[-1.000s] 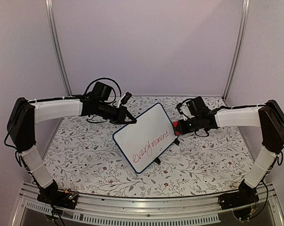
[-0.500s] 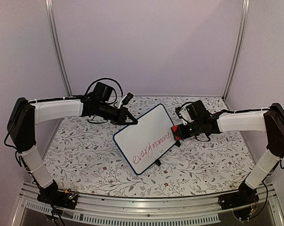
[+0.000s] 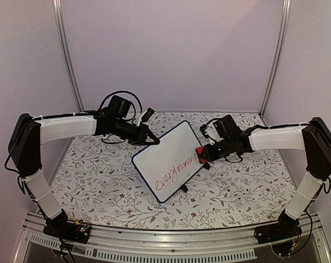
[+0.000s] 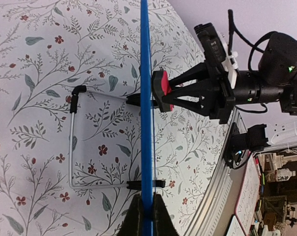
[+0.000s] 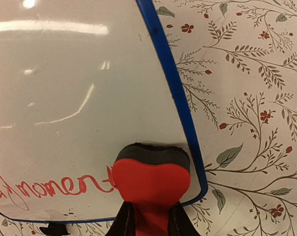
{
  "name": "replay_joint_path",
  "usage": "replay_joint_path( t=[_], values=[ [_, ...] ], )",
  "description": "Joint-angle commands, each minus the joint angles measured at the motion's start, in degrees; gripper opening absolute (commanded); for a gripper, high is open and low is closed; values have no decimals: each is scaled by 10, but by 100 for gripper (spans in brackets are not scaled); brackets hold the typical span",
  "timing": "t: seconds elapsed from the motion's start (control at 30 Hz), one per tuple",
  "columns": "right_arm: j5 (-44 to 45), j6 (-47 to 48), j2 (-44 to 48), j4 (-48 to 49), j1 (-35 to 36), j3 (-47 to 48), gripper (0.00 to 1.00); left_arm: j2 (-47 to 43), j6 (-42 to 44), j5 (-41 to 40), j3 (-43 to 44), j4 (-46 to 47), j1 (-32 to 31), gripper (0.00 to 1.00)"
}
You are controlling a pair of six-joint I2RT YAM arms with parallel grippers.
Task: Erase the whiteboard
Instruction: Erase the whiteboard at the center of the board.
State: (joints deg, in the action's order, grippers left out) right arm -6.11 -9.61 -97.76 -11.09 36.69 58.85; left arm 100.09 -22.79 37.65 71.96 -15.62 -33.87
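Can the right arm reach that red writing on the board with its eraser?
Probably yes: the eraser in the right pincer rests against the board at the end of the writing, nothing between.

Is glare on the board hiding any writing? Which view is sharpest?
Right wrist: light streaks glare across the upper whiteboard, clear of the red writing, which is sharp. Top external: no glare, but soft, writing barely legible. Left wrist: whiteboard edge-on, face unseen.

Whiteboard (image 3: 168, 160): blue frame, rounded corners, propped tilted, red handwriting along lower edge.
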Motion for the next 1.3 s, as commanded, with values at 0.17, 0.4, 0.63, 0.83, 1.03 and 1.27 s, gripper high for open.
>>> replay_joint_path(
  t=[0.17,0.4,0.63,0.83,1.03,1.27],
  values=[
    [21,17,-32,16,4,86,3,-9,28,38,5,0,-15,0],
    [4,25,-33,-3,3,73,3,-12,28,38,5,0,-16,0],
    [-18,28,-21,-4,3,-14,3,-11,28,38,5,1,-15,0],
    [-24,24,-16,-4,3,-62,3,-8,27,38,5,1,-15,0],
    [-29,18,-21,-28,3,-67,3,-7,28,37,5,1,-16,0],
    [-5,9,-24,-86,3,-49,3,-8,28,37,5,1,-15,0]
  ],
)
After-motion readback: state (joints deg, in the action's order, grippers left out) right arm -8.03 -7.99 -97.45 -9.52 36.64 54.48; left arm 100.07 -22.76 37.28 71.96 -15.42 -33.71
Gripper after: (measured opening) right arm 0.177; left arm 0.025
